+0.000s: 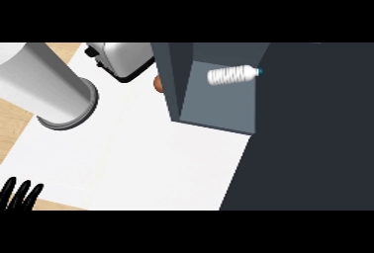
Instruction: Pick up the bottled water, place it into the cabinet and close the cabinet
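Dark cabinet [219,106], right of frame, looks open; closing remains. Bottle [232,75] lies on its side inside, upper centre: placing appears done. Left hand [18,196], lower left, fingers straight, apart, empty. Right hand unseen.

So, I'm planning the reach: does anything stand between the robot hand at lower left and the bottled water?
The bottled water lies on its side inside the open cabinet. Only the cabinet's left wall stands across the straight line from the left robot hand to it; nothing else visible does.
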{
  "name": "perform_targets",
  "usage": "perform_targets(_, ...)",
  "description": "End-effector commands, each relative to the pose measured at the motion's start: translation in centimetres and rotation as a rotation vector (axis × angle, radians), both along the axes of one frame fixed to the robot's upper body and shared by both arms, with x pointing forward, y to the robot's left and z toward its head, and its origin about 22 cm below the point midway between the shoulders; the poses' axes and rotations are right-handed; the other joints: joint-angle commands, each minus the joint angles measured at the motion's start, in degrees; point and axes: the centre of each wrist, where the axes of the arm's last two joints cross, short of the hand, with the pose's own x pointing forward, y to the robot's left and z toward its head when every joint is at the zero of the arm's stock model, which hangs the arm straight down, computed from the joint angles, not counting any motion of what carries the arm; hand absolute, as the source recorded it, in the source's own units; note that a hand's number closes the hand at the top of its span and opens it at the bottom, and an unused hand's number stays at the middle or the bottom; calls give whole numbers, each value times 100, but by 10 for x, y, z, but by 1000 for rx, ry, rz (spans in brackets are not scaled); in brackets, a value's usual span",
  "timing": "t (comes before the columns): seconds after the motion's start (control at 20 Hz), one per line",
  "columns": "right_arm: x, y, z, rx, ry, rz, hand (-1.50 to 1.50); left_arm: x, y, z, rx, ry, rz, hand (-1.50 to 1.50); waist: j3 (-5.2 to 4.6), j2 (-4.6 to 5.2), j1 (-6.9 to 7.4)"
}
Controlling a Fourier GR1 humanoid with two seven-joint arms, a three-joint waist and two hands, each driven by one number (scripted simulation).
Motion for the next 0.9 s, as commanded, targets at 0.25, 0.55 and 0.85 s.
perform_targets(0.25, 16, 24, -23, 42, 206, -57, 150, 8, 10, 11, -4, -43, -23, -150, 23, 127, 155)
perform_targets(0.55, 40, 41, -33, 114, 335, -29, 150, 12, 15, 14, -16, -38, -13, -150, 48, 132, 170)
perform_targets(0.85, 103, 48, -38, 137, 378, -167, 150, 7, 21, 12, -16, -14, 3, -150, 72, 47, 51)
